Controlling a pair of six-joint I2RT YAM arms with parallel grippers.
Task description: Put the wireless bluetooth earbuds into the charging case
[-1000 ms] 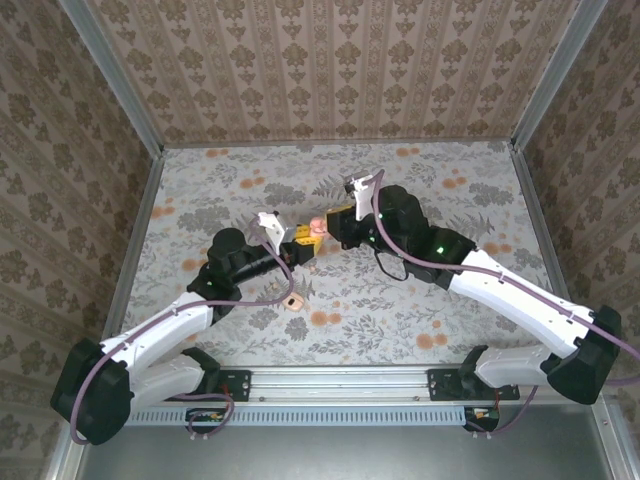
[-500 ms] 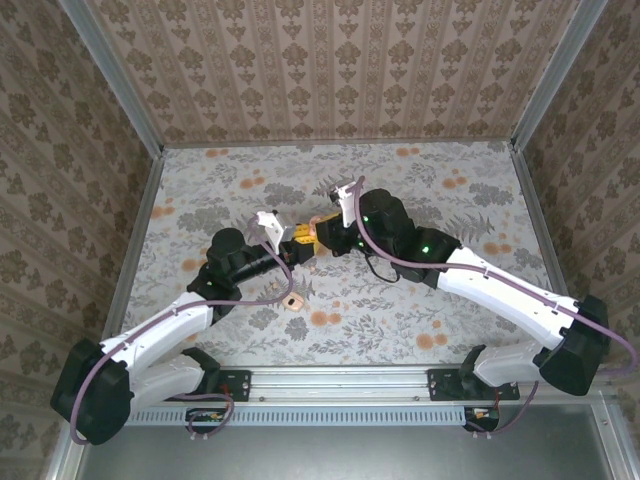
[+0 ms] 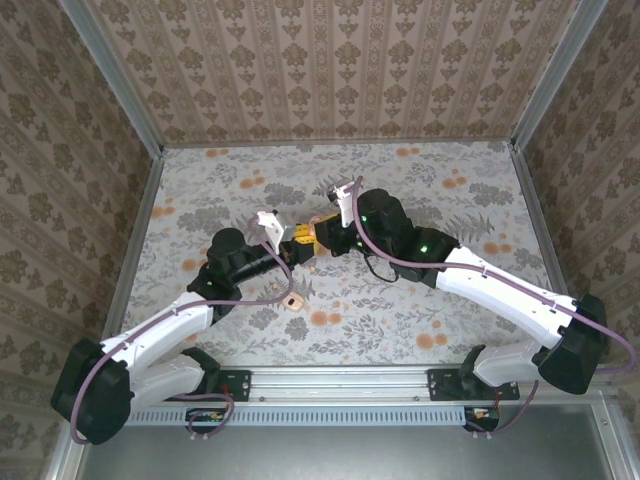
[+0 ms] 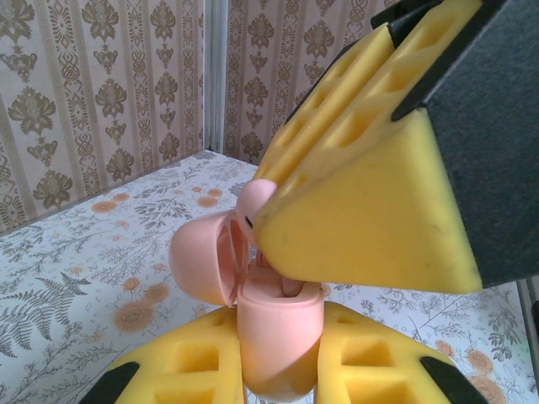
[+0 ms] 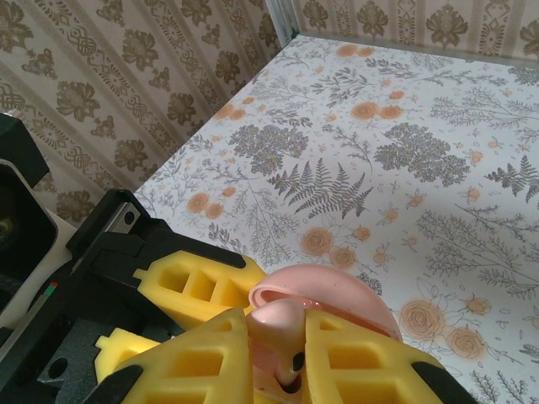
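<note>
Holding earbud (image 5: pixel 282 324) over open charging case (image 4: pixel 278 337).

Arms angled inward, left end effector (image 3: pixel 298 243) clamped, right end effector (image 3: pixel 322 238) clamped

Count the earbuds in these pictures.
1. One earbud is pinched in the right gripper over the open case.

charging case (image 4: pixel 280 332): bottom hidden between pads (image 4: pixel 181 370) | earbud (image 5: pixel 280 322): mostly hidden | tabletop bit (image 3: pixel 293 300): too small to tell
</note>
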